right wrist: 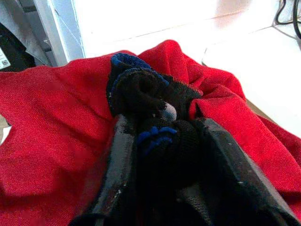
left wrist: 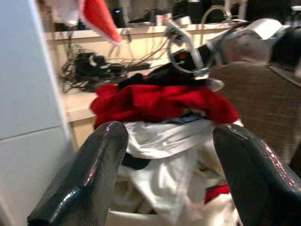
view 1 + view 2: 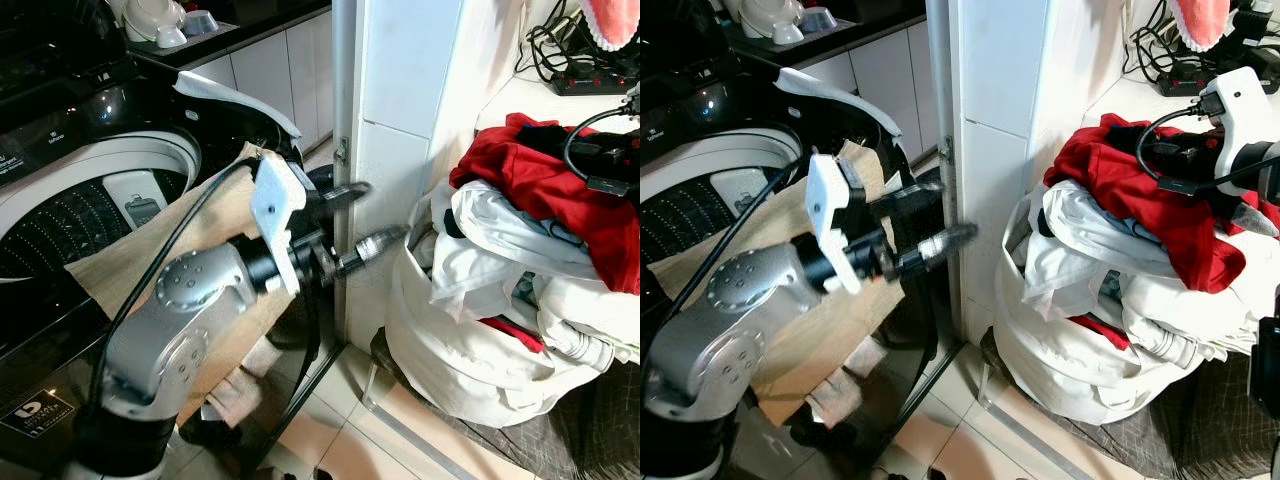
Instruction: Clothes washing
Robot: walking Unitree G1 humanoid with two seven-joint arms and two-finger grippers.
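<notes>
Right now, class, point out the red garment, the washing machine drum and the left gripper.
red garment (image 3: 545, 165), left eye view, upper folds.
washing machine drum (image 3: 70, 225), left eye view, perforated inner wall.
left gripper (image 3: 375, 215), left eye view, between fingertips.

A home laundry corner off a kitchen: a top-loading washing machine (image 3: 70, 200) stands open beside a white tiled pillar (image 3: 400, 130), a white bag (image 3: 470, 350) overflows with clothes, and bowls (image 3: 160, 20) sit on a dark counter (image 3: 250, 30) above white cabinets (image 3: 290, 70).
</notes>
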